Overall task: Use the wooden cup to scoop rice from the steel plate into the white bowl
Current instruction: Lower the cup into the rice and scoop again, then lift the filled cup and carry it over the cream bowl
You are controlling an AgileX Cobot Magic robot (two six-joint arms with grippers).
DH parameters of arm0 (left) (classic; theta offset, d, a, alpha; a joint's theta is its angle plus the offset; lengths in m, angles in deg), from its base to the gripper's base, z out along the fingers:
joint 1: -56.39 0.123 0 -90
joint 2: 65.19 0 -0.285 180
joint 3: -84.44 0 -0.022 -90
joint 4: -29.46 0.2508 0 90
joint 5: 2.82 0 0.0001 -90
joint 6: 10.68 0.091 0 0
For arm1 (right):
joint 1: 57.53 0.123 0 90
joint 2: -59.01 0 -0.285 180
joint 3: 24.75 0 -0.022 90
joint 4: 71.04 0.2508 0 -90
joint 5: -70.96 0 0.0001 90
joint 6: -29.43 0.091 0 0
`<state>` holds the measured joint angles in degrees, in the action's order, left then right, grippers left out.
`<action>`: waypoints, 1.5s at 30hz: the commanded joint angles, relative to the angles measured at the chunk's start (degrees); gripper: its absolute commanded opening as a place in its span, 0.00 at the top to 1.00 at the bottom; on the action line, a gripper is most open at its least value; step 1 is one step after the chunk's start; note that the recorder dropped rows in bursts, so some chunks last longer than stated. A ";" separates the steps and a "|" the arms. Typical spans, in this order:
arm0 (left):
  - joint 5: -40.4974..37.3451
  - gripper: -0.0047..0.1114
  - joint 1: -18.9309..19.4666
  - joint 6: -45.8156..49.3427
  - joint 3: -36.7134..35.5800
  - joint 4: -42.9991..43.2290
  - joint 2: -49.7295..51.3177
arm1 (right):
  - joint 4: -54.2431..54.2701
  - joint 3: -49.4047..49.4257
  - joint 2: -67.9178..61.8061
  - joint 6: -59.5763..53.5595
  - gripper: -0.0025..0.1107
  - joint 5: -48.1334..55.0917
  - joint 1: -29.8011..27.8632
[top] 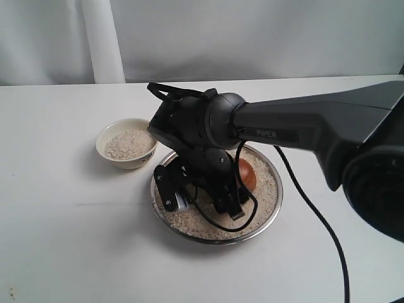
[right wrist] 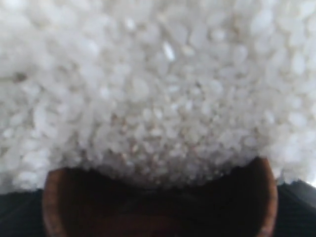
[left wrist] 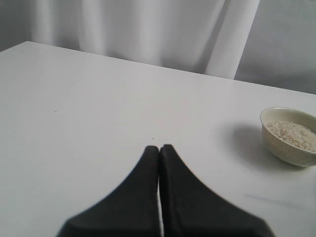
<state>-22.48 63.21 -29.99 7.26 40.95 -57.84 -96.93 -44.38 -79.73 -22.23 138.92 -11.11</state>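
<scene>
Right gripper [top: 233,189]: clamped on the small reddish-brown wooden cup [top: 247,175], as judged from the right wrist view; its fingers are mostly hidden
Cup attitude: tipped low, dark mouth facing the pale uncooked rice [top: 196,222], rim at the grains
Cup contents: interior dark, load cannot be told
Large round shiny steel plate [top: 273,205]: holds a broad layer of rice
Small cream-white ceramic bowl [top: 130,163]: just beside the plate, on the exterior view's left, partly filled with rice
Coming move (judgement): drive the cup mouth-first into the rice, right it, carry it toward the bowl
Left gripper [left wrist: 159,148]: fingers pressed together, empty, over the white table [top: 63,221], well apart from the plate; the right arm is nearer
</scene>
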 commanded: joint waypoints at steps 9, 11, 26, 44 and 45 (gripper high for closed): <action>0.36 0.96 -0.08 -0.13 -0.04 -0.21 0.44 | 11.23 0.12 0.71 -0.42 0.98 -5.39 0.31; 0.36 0.96 -0.08 -0.13 -0.04 -0.21 0.44 | 11.23 0.12 0.71 -0.42 0.98 -5.41 0.08; 0.36 0.96 -0.08 -0.13 -0.04 -0.21 0.44 | 22.09 0.12 4.21 -0.52 0.98 -7.34 -5.97; 0.36 0.96 -0.08 -0.13 -0.04 -0.21 0.44 | 37.20 19.71 16.12 -4.03 0.98 -31.10 -11.88; 0.36 0.96 -0.08 -0.13 -0.04 -0.21 0.44 | 37.88 20.63 16.92 -4.03 0.98 -32.02 -12.07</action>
<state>-22.48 63.21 -29.99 7.26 40.95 -57.84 -60.63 -25.72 -65.45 -25.90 109.80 -22.50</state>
